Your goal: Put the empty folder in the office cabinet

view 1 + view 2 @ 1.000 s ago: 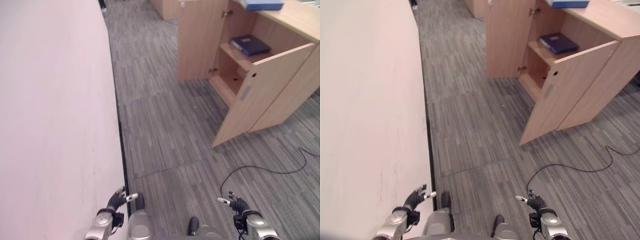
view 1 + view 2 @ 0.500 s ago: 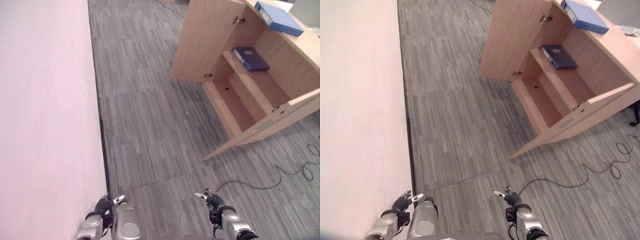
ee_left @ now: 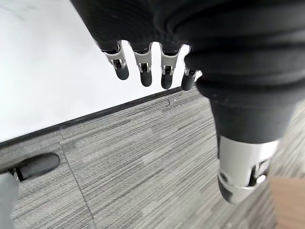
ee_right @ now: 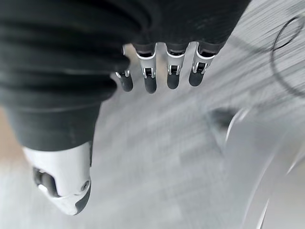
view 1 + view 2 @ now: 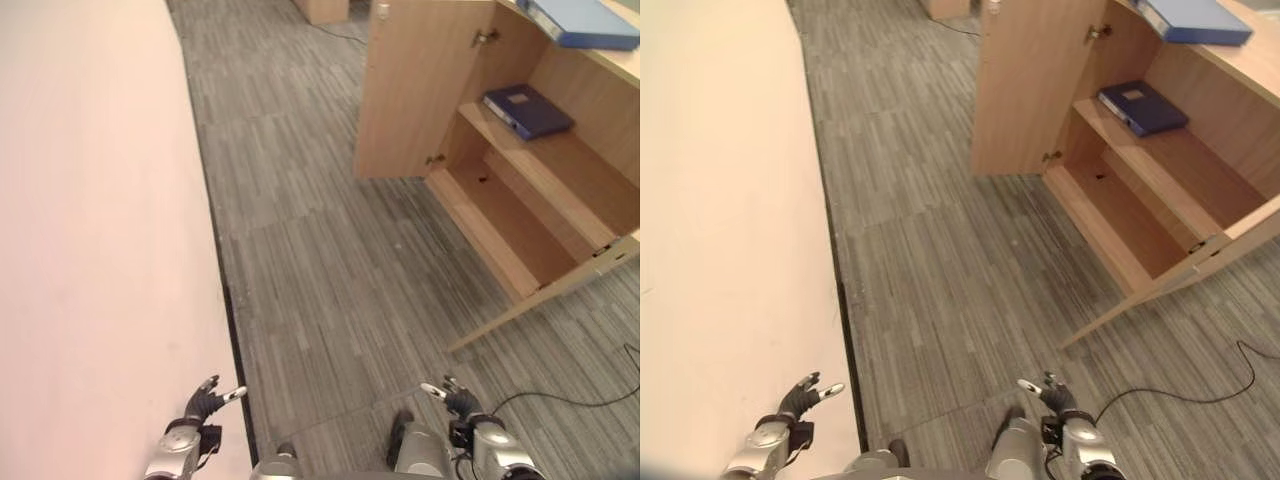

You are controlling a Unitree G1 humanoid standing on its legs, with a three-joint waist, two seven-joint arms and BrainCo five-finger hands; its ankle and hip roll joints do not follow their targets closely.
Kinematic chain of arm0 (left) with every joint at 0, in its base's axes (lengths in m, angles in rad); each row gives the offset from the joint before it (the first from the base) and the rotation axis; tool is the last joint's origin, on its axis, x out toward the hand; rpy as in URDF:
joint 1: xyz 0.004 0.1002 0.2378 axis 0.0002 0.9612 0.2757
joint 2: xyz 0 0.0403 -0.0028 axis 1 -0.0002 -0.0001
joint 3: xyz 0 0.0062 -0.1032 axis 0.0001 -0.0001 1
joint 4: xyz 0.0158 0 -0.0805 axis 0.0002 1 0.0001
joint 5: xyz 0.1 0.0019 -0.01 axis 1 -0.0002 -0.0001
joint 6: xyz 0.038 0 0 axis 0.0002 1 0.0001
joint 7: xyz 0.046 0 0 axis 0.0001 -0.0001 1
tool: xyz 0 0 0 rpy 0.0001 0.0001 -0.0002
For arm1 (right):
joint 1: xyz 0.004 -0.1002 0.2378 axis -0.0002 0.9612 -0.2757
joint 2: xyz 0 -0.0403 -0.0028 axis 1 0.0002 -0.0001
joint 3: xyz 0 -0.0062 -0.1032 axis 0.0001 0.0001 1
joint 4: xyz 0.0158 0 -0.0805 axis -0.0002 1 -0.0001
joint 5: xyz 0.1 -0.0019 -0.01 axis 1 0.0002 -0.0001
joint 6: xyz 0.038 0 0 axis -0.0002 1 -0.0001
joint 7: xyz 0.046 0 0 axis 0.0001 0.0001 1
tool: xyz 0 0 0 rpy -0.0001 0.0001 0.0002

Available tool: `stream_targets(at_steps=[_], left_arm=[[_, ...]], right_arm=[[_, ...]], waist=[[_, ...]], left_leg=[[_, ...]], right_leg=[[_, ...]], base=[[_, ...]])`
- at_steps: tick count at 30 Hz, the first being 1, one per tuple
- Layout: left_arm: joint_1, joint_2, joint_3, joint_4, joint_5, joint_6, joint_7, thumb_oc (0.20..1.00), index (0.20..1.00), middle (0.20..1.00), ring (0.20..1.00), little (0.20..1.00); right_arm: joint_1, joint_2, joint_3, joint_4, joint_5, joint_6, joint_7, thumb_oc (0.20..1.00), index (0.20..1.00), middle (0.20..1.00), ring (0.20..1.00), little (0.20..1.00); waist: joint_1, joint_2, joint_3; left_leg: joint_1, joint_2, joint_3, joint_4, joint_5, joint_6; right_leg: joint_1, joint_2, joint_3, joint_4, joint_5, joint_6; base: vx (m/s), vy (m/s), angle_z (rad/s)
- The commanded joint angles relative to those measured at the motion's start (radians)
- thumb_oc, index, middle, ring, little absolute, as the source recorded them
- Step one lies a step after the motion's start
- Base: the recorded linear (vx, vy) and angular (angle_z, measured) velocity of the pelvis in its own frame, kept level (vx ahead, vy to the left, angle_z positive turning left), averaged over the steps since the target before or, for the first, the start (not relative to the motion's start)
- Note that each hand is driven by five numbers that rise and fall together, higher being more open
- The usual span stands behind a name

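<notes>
Grey striped carpet floor (image 5: 330, 270), pale wall (image 5: 90, 220) along the left with a dark baseboard strip (image 5: 225, 300) at its foot.

Left hand (image 5: 203, 405) low at the bottom edge, close to the wall base, fingers (image 3: 143, 67) relaxed and spread, thumb apart, holding nothing. Carpet and baseboard visible past the fingertips in the left wrist view.

Right hand (image 5: 455, 402) low at the bottom edge over carpet, fingers (image 4: 162, 71) loosely extended, nothing in the palm. Black cable (image 5: 1200, 385) on the floor just to its right.

Further out, upper right: wooden office cabinet (image 5: 520, 170), both doors swung open. Left door (image 5: 415, 85) standing wide toward the wall side, right door (image 5: 555, 300) seen edge-on, angled out over the carpet. Inside: one shelf (image 5: 540, 165) and a bottom board (image 5: 490, 225), bottom compartment bare wood.

Dark blue folder (image 5: 528, 108) lying flat on the shelf at the back, toward the left door's hinge side. Lighter blue folder (image 5: 585, 20) lying flat on the cabinet top, partly cut by the frame edge. Cannot tell which one is the empty one.

Both hands well apart from the cabinet and from both folders.
</notes>
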Motion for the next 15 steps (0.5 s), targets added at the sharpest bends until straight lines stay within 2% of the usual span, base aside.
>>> stream_targets(at_steps=[1, 4, 6, 7, 8, 9, 10, 11, 13, 15], left_arm=[[-0.068, 0.026, -0.027, -0.083, 0.038, -0.043, -0.016, 1.0, 1.0, 1.0, 1.0, 1.0], [-0.059, 0.027, -0.034, -0.107, 0.045, -0.045, -0.027, 1.0, 1.0, 1.0, 1.0, 1.0], [-0.044, 0.022, -0.04, -0.131, 0.041, -0.05, -0.039, 1.0, 1.0, 1.0, 1.0, 1.0], [-0.043, 0.021, -0.04, -0.132, 0.041, -0.049, -0.038, 1.0, 1.0, 1.0, 1.0, 1.0], [-0.04, 0.02, -0.045, -0.138, 0.043, -0.049, -0.042, 1.0, 1.0, 1.0, 1.0, 1.0], [-0.037, 0.014, -0.051, -0.147, 0.039, -0.047, -0.049, 1.0, 1.0, 1.0, 1.0, 1.0], [-0.037, 0.013, -0.052, -0.147, 0.039, -0.047, -0.049, 1.0, 1.0, 1.0, 1.0, 1.0], [-0.037, 0.011, -0.056, -0.15, 0.032, -0.047, -0.051, 1.0, 1.0, 1.0, 1.0, 1.0], [-0.046, 0.007, -0.066, -0.159, 0.011, -0.045, -0.048, 1.0, 1.0, 1.0, 1.0, 1.0], [-0.057, 0.011, -0.064, -0.167, 0.0, -0.048, -0.036, 1.0, 1.0, 1.0, 1.0, 1.0]], right_arm=[[-0.03, -0.015, -0.026, 0.034, 0.05, -0.008, -0.02, 1.0, 1.0, 1.0, 1.0, 1.0], [-0.004, -0.025, -0.064, 0.08, 0.062, 0.0, -0.021, 1.0, 1.0, 1.0, 1.0, 1.0], [0.039, -0.051, -0.113, 0.134, 0.082, 0.004, -0.024, 1.0, 1.0, 1.0, 1.0, 1.0], [0.04, -0.052, -0.113, 0.134, 0.082, 0.004, -0.024, 1.0, 1.0, 1.0, 1.0, 1.0], [0.05, -0.066, -0.132, 0.151, 0.089, 0.008, -0.025, 1.0, 1.0, 1.0, 1.0, 1.0], [0.067, -0.085, -0.161, 0.181, 0.097, 0.013, -0.024, 1.0, 1.0, 1.0, 1.0, 1.0], [0.067, -0.086, -0.161, 0.181, 0.097, 0.013, -0.023, 1.0, 1.0, 1.0, 1.0, 1.0], [0.065, -0.098, -0.172, 0.196, 0.107, 0.012, -0.026, 1.0, 1.0, 1.0, 1.0, 1.0], [0.064, -0.112, -0.19, 0.205, 0.126, 0.013, -0.04, 1.0, 1.0, 1.0, 1.0, 1.0], [0.05, -0.121, -0.201, 0.196, 0.149, 0.01, -0.049, 1.0, 1.0, 1.0, 1.0, 1.0]], waist=[[-0.014, 0.0, 0.071], [-0.032, -0.003, 0.069], [-0.058, 0.008, 0.049], [-0.058, 0.009, 0.049], [-0.077, 0.018, 0.045], [-0.108, 0.044, 0.038], [-0.108, 0.047, 0.037], [-0.121, 0.062, 0.034], [-0.13, 0.063, 0.054], [-0.131, 0.047, 0.071]], left_leg=[[-0.107, -0.039, -0.031, 0.078, -0.031, 0.016], [-0.06, -0.046, -0.011, 0.099, -0.079, 0.011], [-0.013, -0.052, -0.012, 0.143, -0.145, 0.003], [-0.014, -0.05, -0.012, 0.145, -0.146, 0.003], [-0.006, -0.042, -0.012, 0.165, -0.161, -0.005], [-0.007, -0.011, -0.007, 0.243, -0.153, -0.033], [-0.01, -0.007, -0.008, 0.247, -0.156, -0.035], [-0.037, 0.019, -0.007, 0.341, -0.115, -0.056], [-0.148, 0.059, -0.028, 0.582, -0.007, -0.104], [-0.196, 0.037, -0.062, 0.738, 0.062, -0.117]], right_leg=[[0.057, -0.047, -0.093, -0.059, -0.021, 0.084], [0.06, -0.069, -0.14, -0.072, 0.01, 0.084], [0.089, -0.077, -0.139, -0.063, 0.038, 0.081], [0.09, -0.076, -0.14, -0.063, 0.038, 0.081], [0.092, -0.076, -0.13, -0.051, 0.037, 0.076], [0.094, -0.062, -0.119, -0.026, 0.016, 0.056], [0.094, -0.06, -0.12, -0.026, 0.015, 0.054], [0.099, -0.04, -0.12, -0.02, -0.006, 0.033], [0.125, -0.012, -0.119, -0.014, -0.056, -0.018], [0.151, 0.009, -0.089, -0.01, -0.096, -0.057]], base=[[0.33, -0.089, -0.12], [0.39, -0.072, -0.34], [0.49, -0.021, -0.16], [0.42, -0.028, -0.14], [0.38, -0.036, -0.14], [0.38, -0.04, -0.02], [0.36, -0.083, 0.09], [0.16, -0.117, 0.09], [0.23, -0.172, -0.12], [0.26, -0.121, -0.54]])
